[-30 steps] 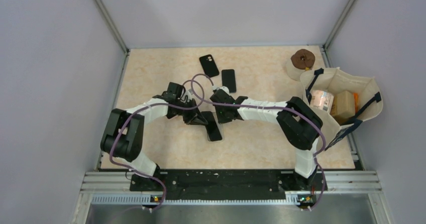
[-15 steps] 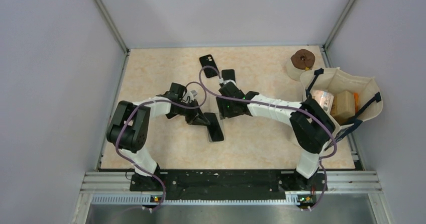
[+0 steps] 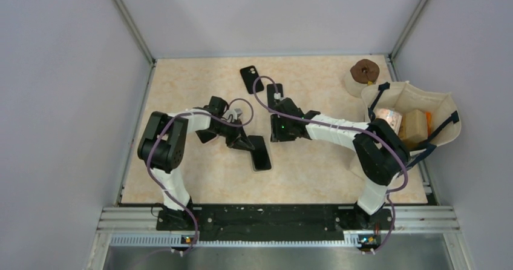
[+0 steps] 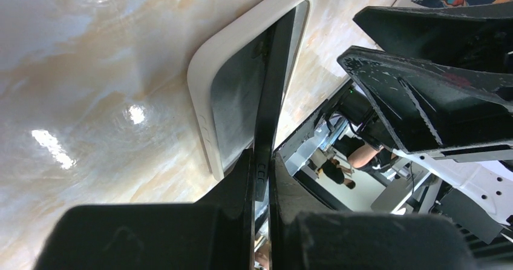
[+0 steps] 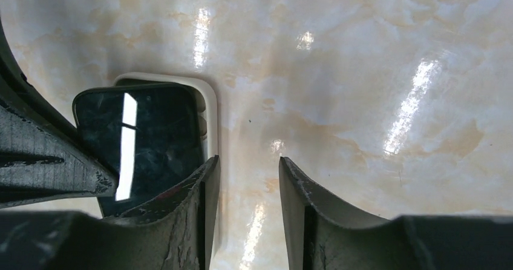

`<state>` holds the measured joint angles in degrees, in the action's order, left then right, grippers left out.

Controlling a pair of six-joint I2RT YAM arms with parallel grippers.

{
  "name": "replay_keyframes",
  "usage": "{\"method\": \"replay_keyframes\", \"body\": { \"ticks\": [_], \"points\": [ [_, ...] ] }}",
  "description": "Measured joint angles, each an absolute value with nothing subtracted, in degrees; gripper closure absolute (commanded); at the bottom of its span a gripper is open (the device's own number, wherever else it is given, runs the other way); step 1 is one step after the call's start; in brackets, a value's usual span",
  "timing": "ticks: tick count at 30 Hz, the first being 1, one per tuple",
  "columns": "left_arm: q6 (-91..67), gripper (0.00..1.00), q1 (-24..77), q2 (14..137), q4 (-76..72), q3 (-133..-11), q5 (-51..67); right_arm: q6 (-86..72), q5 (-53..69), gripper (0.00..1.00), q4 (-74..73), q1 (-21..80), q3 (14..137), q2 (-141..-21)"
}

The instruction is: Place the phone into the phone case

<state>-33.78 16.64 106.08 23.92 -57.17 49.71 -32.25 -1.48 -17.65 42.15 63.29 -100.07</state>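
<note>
Left end effector (image 4: 261, 168) is clenched on the raised long side of the phone (image 4: 275, 82), gripping it front to back; the phone stands tilted on a long side inside the pale case (image 4: 209, 88), its other long side raised clear of the rim; the case lies flat on the glossy counter (image 5: 363, 70), near the middle; to the right, the right end effector (image 5: 249, 179) hangs just beside the case, fingers slightly parted and holding nothing. Likely risks: nothing pins the case, so a push down could slide it across the counter; letting go now could leave the phone propped on the rim, unseated; a twist in the grip could lever the seated side out.
</note>
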Motion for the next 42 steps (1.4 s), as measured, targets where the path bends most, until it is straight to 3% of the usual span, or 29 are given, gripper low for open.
{"method": "replay_keyframes", "body": {
  "ticks": [21, 34, 42],
  "points": [
    [-32.86, 1.00, 19.84, 109.30, 35.07, -65.95, 41.12, -35.16, 1.17, 0.63, -13.08, 42.22, 63.86, -105.62],
    [-34.61, 0.63, 22.87, 107.87, 37.19, -67.64, 29.80, -37.52, 2.52, 0.62, -9.13, 41.32, 61.78, -105.01],
    [-34.09, 0.48, 23.24, 105.16, 37.04, -67.61, 23.99, -37.63, 2.90, 0.62, -9.41, 41.01, 61.49, -104.62]
  ]
}}
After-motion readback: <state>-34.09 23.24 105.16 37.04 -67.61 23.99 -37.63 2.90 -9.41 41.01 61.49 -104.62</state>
